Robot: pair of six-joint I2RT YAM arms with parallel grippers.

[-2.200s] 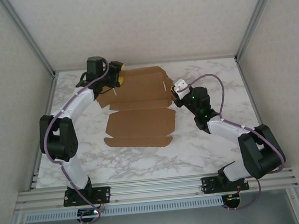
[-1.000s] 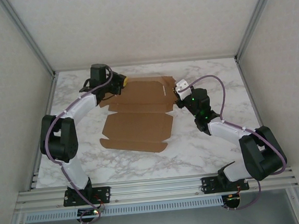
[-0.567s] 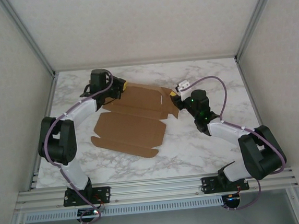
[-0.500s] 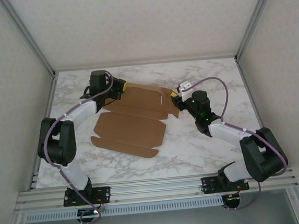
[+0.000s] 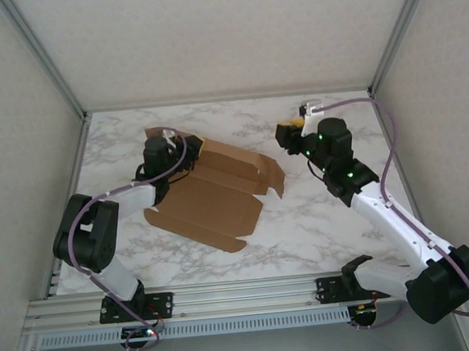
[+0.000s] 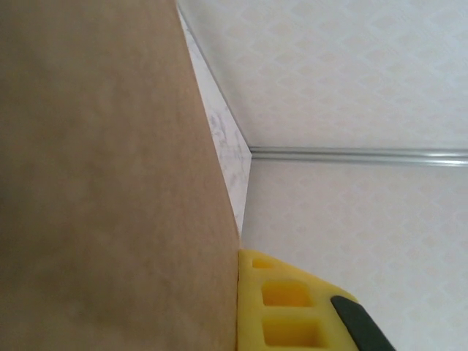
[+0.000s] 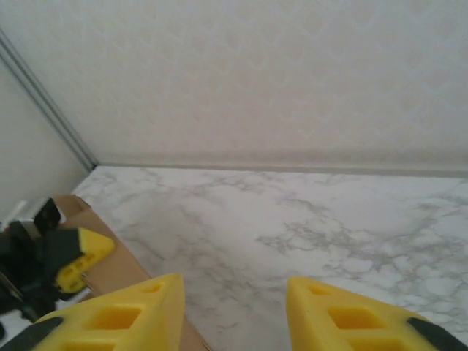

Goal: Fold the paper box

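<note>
The paper box lies mostly flat on the bench, left of centre. My left tool is clamped on its far left edge; my right tool is apart and empty. I judge the box light, stiff, creasing easily: hold it at the flap edges.

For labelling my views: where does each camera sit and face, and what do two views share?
Top external: above, behind the bases, looks down on table, arms, paper box.
Left wrist: against the box, facing a wall corner; one finger.
Right wrist: faces the back wall; both fingers, apart.
Shared, top and right wrist: left gripper at box edge.
</note>
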